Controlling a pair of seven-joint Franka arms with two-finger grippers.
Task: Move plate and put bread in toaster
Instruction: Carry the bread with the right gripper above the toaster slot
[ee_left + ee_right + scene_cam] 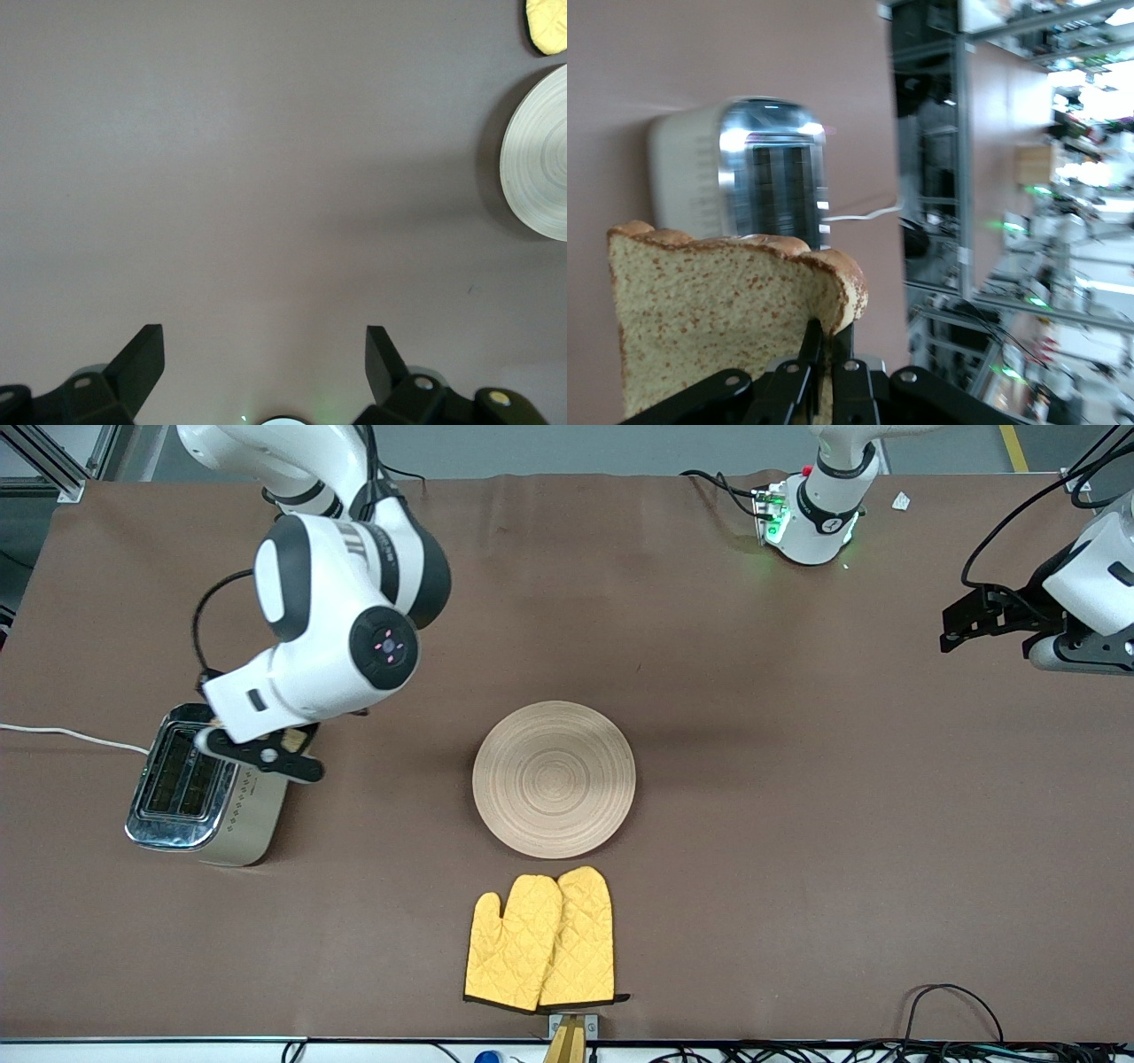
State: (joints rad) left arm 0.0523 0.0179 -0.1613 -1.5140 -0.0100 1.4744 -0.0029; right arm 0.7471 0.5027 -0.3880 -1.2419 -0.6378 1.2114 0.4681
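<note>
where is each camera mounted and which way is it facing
Front view: high, facing the bases; shows the plate, toaster, yellow mitts and both arms.
Left wrist view: on the waiting left arm, looking down at bare table; the open left gripper shows.
Right wrist view: on the right arm over the toaster; the right gripper holds the bread.
Shared: plate in front and left wrist views; toaster in front and right wrist views.
</note>
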